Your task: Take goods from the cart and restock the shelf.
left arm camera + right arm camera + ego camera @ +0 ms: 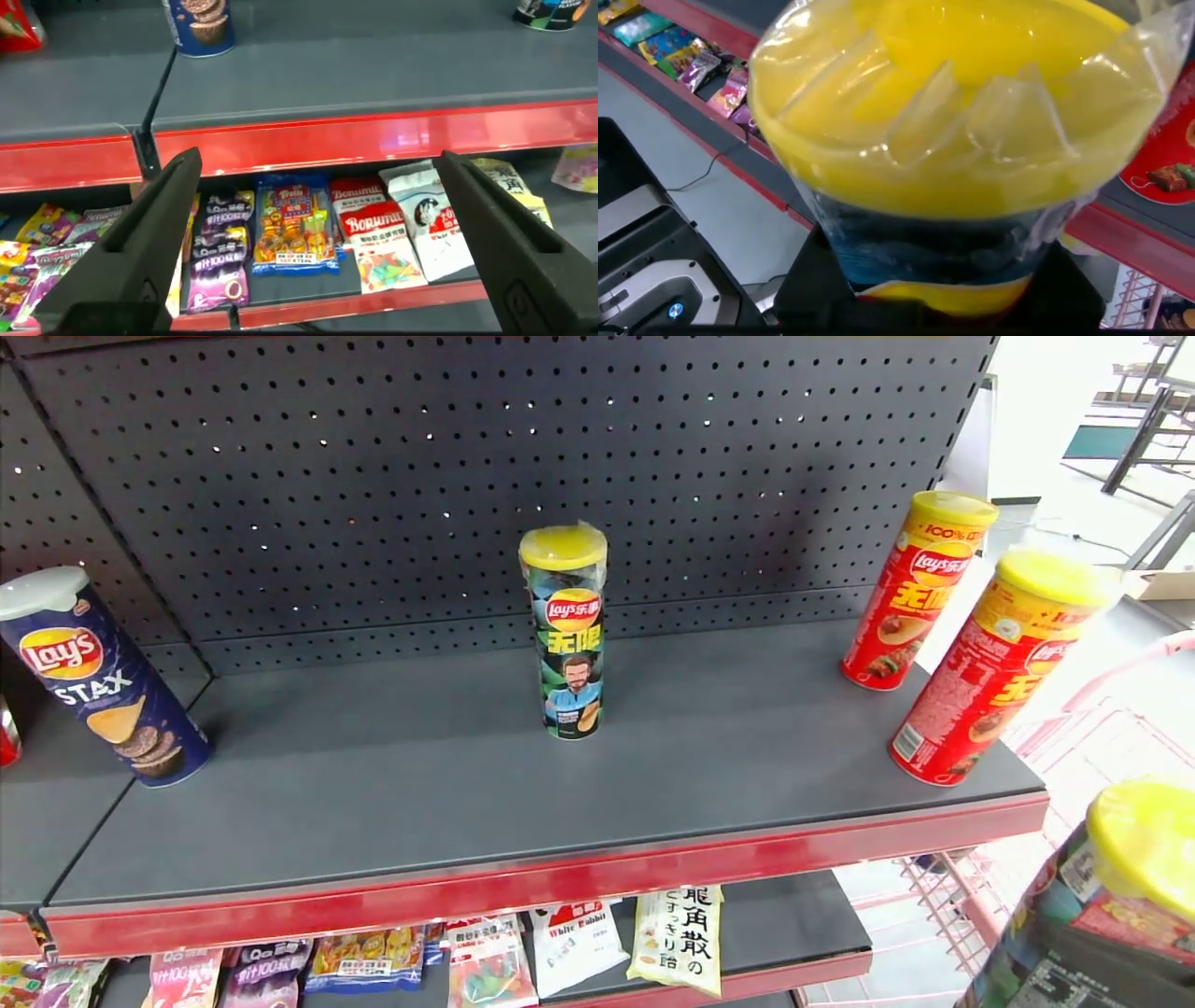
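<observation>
The right gripper [938,294] pinches a yellow-lidded, film-wrapped dark crisp can [1134,859] between its fingers, at 4 o'clock in the head view, above the pink wire cart [1074,737]. On the grey metal shelf with a red front edge [373,803] a green-and-black crisp can [567,635] stands upright near the centre, two red crisp cans [910,593] at 2 o'clock, and a blue crisp can [103,681] at 9 o'clock. The left gripper [318,163] has its fingers spread wide, holding nothing, facing colourful snack bags [290,229] on the lower shelf
</observation>
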Available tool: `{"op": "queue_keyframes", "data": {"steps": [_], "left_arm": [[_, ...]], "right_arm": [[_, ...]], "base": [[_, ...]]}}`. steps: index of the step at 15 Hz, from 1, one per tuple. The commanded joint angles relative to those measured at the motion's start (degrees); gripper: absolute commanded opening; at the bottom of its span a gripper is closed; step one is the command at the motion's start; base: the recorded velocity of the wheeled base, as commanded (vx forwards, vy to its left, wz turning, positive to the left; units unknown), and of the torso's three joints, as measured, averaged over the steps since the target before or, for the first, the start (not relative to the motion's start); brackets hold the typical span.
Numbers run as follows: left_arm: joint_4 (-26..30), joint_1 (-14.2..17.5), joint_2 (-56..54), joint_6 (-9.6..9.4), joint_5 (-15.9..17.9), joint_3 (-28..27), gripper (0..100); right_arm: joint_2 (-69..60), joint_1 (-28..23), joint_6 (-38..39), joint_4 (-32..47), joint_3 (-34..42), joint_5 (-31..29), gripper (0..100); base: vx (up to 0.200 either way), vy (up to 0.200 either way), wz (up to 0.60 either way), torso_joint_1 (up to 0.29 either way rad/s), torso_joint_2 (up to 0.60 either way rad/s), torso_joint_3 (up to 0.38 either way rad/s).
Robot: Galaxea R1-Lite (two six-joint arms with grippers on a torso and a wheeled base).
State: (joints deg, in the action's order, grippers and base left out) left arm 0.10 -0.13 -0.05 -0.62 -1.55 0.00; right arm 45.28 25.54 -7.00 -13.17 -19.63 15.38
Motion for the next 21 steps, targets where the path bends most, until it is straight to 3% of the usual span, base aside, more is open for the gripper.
{"op": "queue_keyframes", "data": {"steps": [1,4,7,13,18,19,21], "left_arm": [[0.0,0.0,0.0,0.01,0.0,0.0,100],[0.0,0.0,0.0,0.01,0.0,0.0,100],[0.0,0.0,0.0,0.01,0.0,0.0,100],[0.1,0.0,0.0,0.18,0.1,-0.1,100],[0.0,-0.1,0.8,-0.08,0.2,-0.1,100],[0.0,-0.4,1.9,-0.61,0.4,-0.1,100],[0.0,-0.5,2.0,-4.21,6.8,-0.3,100]], "right_arm": [[-0.5,-0.1,0.0,0.1,0.6,0.0,0],[-0.5,-0.1,-0.1,0.1,1.0,-1.3,0],[-0.5,-0.1,0.0,0.0,1.3,-1.1,0],[-4.4,-0.1,0.0,0.0,2.9,-1.4,0],[-7.3,-1.2,0.2,-0.2,2.8,-6.4,0],[-8.4,-1.5,0.3,0.0,3.3,-7.0,0],[-8.6,-0.8,0.6,0.0,3.2,-4.4,0]], "base": [[0.000,0.000,0.00,0.000,0.00,0.000],[0.000,0.000,0.00,0.000,0.00,0.000],[0.000,0.000,0.60,0.002,0.00,0.004],[0.000,0.000,0.00,0.000,0.00,0.000],[0.000,0.000,0.00,0.000,0.00,0.000],[0.000,0.000,0.00,0.000,0.00,0.000],[0.000,0.000,0.00,0.000,0.00,0.000]]}}
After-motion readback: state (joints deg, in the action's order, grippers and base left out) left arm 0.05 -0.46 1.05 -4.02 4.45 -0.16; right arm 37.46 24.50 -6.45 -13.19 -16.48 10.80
